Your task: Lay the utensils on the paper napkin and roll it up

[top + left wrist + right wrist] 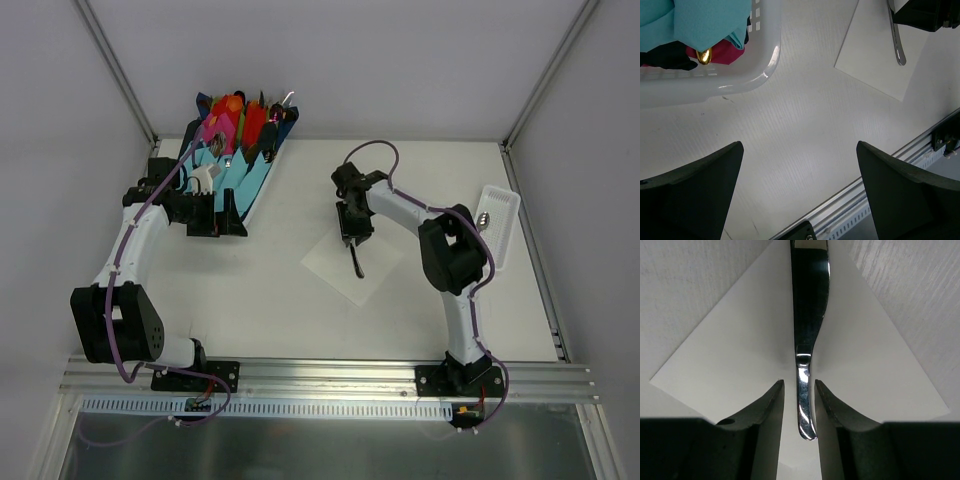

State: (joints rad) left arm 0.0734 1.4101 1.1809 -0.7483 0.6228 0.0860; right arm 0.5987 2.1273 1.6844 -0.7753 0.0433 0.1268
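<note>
On the table (270,300), your right gripper (799,390), jaws apart, straddles the utensil (809,300) lying diagonally on the napkin (740,355) for rolling; left gripper (800,147) gapes.

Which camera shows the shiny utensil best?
The right wrist view: the utensil fills the middle, lying on the paper napkin. The top view shows a tiny dark stick; the left wrist view only its handle end.

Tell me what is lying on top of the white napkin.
One metal utensil lies on the napkin, its handle end between the fingers of the right claw. Its other end is a broad blade, so it is a knife.
</note>
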